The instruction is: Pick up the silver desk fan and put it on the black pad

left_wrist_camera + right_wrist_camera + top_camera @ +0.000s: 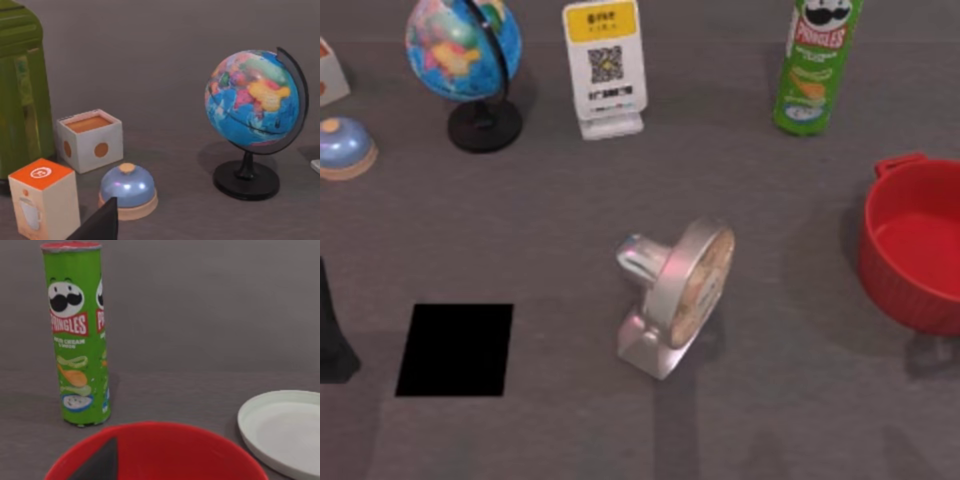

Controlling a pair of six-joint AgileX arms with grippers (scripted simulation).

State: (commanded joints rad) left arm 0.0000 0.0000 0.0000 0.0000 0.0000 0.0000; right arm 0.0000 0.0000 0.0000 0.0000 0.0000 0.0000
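Step in hand: none begun; approach to the fan not yet made, by judgement.

Silver desk fan (676,298): stood on the tabletop (770,400) at centre of the top view, slightly right and below the middle. Ring face turned toward the right, motor cylinder pointing upper left, squarish base at its lower edge. Untouched by either arm.

Black pad (455,350): lay flat at lower left of the top view, bare, well apart from the fan.

Left arm: only a dark part showed at the far left edge of the top view, just beside the pad. One dark finger tip (97,222) appeared at the bottom of the left wrist view, facing a globe (252,97) and a blue bell (128,186). Whether the fingers stood apart or together: cannot tell.

Right arm: parked at the right, over a red pot (915,245). One finger tip (100,462) showed in the right wrist view. State likewise: cannot tell.

Next move, judged: one arm must travel to the fan, descend with fingers apart, and close on the ring or motor cylinder. Fan lay well apart from both sets of fingers.
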